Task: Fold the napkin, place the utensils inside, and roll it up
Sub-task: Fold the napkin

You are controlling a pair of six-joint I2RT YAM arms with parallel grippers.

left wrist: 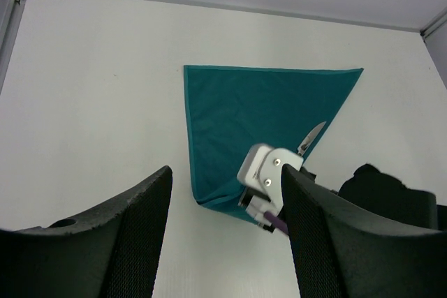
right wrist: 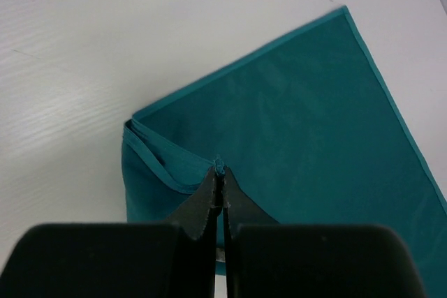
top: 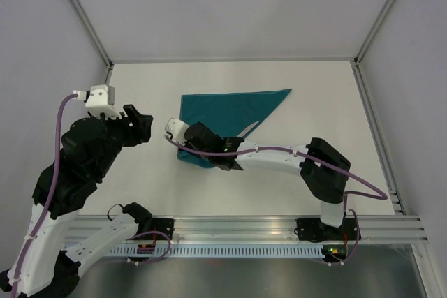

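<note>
The teal napkin (top: 227, 107) lies folded into a triangle at mid-table; it also shows in the left wrist view (left wrist: 258, 109) and the right wrist view (right wrist: 314, 116). My right gripper (right wrist: 219, 167) is shut on a pinch of the napkin's hem near its lower-left corner, where the layers curl up; it shows in the top view (top: 208, 151). A silvery knife blade (left wrist: 311, 136) pokes out at the napkin's diagonal edge, and shows in the top view (top: 251, 128); its handle is hidden by my right arm. My left gripper (top: 140, 127) is open and empty, held above the table left of the napkin (left wrist: 223, 186).
White enclosure walls and metal frame posts (top: 84, 15) border the table on the left, back and right. An aluminium rail (top: 244, 225) carrying the arm bases runs along the near edge. The right arm (top: 279, 155) stretches in from the right over the napkin's lower part.
</note>
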